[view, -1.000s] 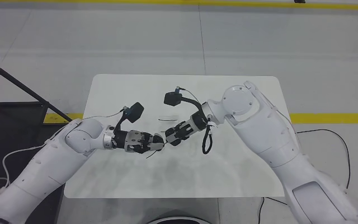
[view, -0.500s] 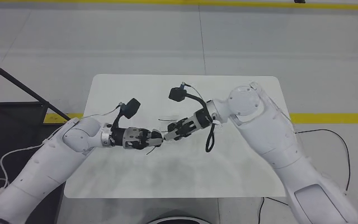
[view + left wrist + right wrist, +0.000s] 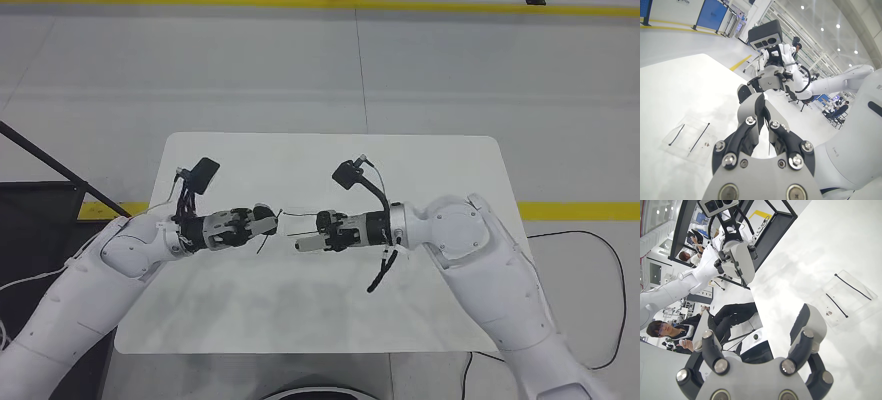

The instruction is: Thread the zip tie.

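Top view: the left gripper [image 3: 266,222] is recorded near centre table, pointed toward 3 o'clock. The right gripper [image 3: 303,243] lies just beside it at 3 o'clock, apart from it. The zip tie [image 3: 765,121] is pinched between the left fingers, which are closed narrow on it. Its long axis is judged to run across them. The right fingers are spread wide, with nothing held. A clear tray [image 3: 687,136] with two spare ties [image 3: 699,136] is noted near at 3 o'clock. Open table [image 3: 440,300] lies toward 6 o'clock.
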